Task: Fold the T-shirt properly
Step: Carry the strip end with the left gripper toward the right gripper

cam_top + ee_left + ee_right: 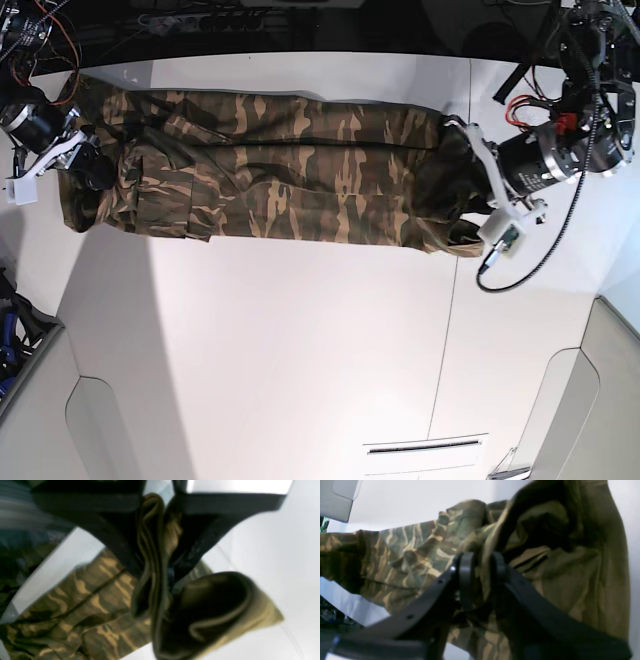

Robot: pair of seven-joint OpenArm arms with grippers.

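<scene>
The camouflage T-shirt [280, 170] is stretched in a long folded band across the far part of the white table [300, 350]. My left gripper [462, 182] is at its right end in the base view, shut on a bunched fold of the shirt [155, 555], with loose cloth hanging below it. My right gripper [88, 168] is at its left end, part open around the shirt's edge [480, 575]. Both ends look held a little above the table.
Cables and electronics [180, 15] lie beyond the table's far edge. A dark seam [450, 330] runs down the table's right part. Grey panels [590, 400] flank the near corners.
</scene>
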